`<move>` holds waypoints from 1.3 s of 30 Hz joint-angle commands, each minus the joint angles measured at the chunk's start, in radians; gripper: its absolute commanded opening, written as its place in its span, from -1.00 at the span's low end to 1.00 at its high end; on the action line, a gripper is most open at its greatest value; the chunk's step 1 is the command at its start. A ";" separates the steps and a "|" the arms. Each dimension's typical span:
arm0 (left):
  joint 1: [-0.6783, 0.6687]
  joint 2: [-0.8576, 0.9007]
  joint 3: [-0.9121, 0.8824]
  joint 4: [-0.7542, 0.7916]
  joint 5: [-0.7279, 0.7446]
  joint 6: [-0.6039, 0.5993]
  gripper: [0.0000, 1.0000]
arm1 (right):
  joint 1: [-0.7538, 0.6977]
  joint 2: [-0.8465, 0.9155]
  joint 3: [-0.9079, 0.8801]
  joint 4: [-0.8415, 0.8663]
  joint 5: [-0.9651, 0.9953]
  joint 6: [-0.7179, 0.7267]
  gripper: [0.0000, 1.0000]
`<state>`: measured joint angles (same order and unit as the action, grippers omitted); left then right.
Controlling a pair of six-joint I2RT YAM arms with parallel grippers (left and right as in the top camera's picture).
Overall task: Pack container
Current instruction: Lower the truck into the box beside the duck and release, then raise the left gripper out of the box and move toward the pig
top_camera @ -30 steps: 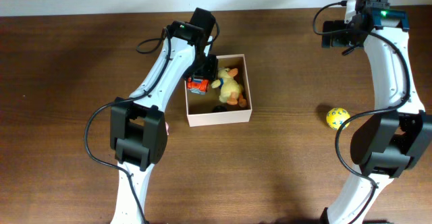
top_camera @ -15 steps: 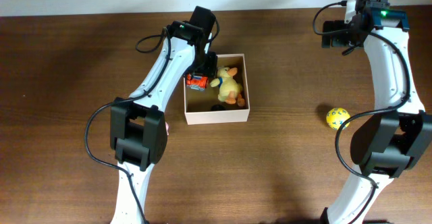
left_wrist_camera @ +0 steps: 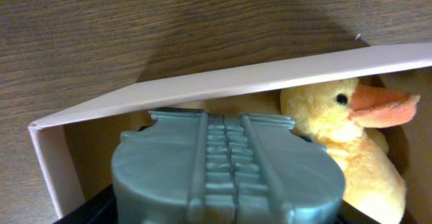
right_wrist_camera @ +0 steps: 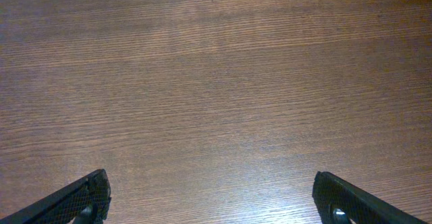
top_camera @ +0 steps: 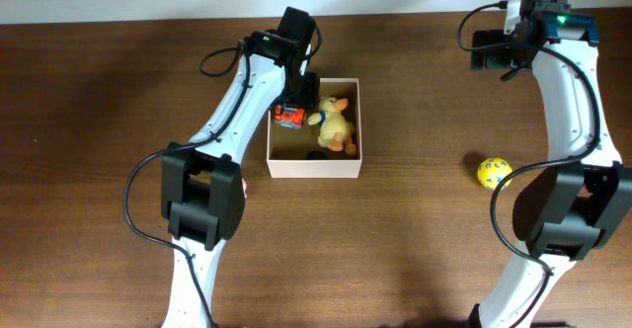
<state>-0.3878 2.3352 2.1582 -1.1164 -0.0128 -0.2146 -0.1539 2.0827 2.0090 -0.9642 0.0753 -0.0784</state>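
From my remote screens: the table (right_wrist_camera: 216, 82) is dark brown wood, fine-grained, with a low satin sheen. The container (left_wrist_camera: 223, 82) looks like matt card, its walls pale cream and smooth, its inside a duller tan. The duck (left_wrist_camera: 351, 163) is fuzzy yellow plush with an orange cloth beak and a glossy black eye. The toy (left_wrist_camera: 226, 170) nearest my left wrist camera is grey moulded plastic, ribbed and softly shiny. The ball (top_camera: 493, 172) looks smooth; I cannot tell its material. The left arm (top_camera: 229, 101) and right arm (top_camera: 576, 81) wear smooth white shells, and the right fingers (right_wrist_camera: 74, 198) are matt black
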 commanded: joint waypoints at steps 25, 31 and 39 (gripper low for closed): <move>0.004 0.001 0.015 0.005 -0.013 -0.009 0.48 | 0.001 0.005 0.018 0.000 0.011 0.004 0.98; 0.004 0.001 0.015 0.006 -0.013 -0.010 0.49 | 0.001 0.005 0.018 0.000 0.011 0.004 0.98; 0.004 0.000 0.016 0.018 -0.010 -0.009 0.48 | 0.001 0.005 0.018 0.000 0.011 0.004 0.98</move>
<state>-0.3878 2.3352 2.1582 -1.1030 -0.0162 -0.2184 -0.1539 2.0827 2.0090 -0.9642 0.0753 -0.0784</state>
